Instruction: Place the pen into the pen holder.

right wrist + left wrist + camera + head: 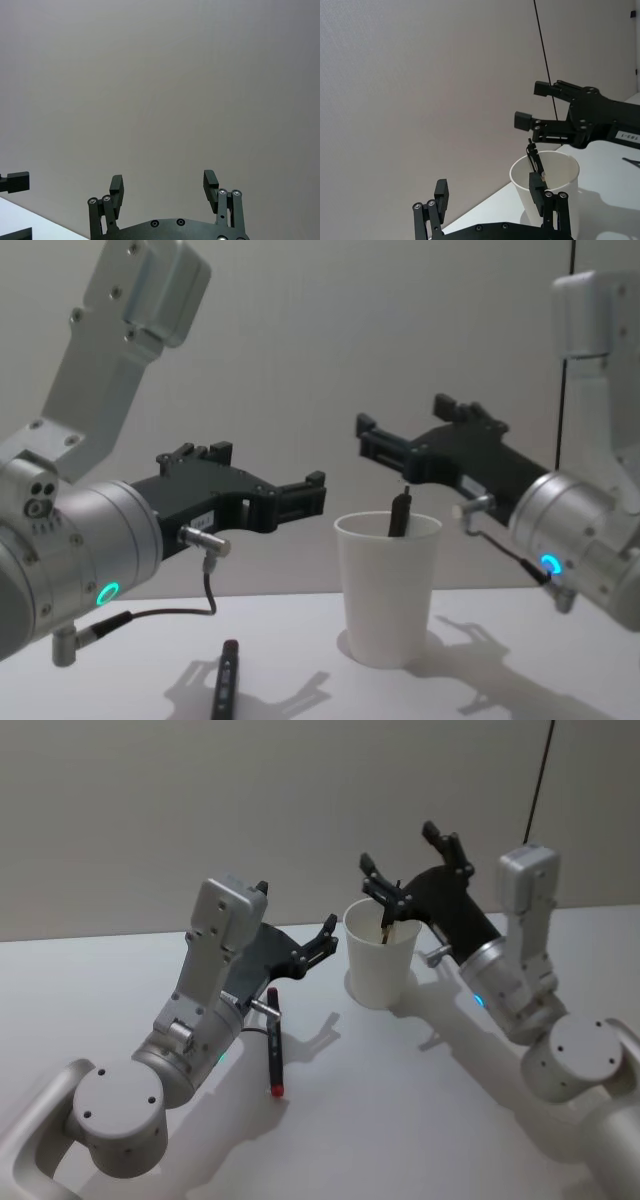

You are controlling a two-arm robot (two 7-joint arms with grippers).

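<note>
The pen holder (380, 965) is a plain white paper cup standing upright at the table's middle, also in the chest view (390, 590) and the left wrist view (560, 175). A dark pen (385, 925) stands inside it, its top poking above the rim (400, 513) (536, 160). My right gripper (400, 850) hovers open just above that pen, apart from it (400, 415) (163, 182). A second pen (273, 1042), black with a red end, lies flat on the table left of the cup (228, 680). My left gripper (300, 920) hangs open and empty above it, pointing at the wall.
A plain wall rises behind the table, with a thin black cable (540, 780) hanging at the right. A black cable (200, 590) loops under my left wrist. Bare white tabletop (400, 1110) stretches in front of the cup.
</note>
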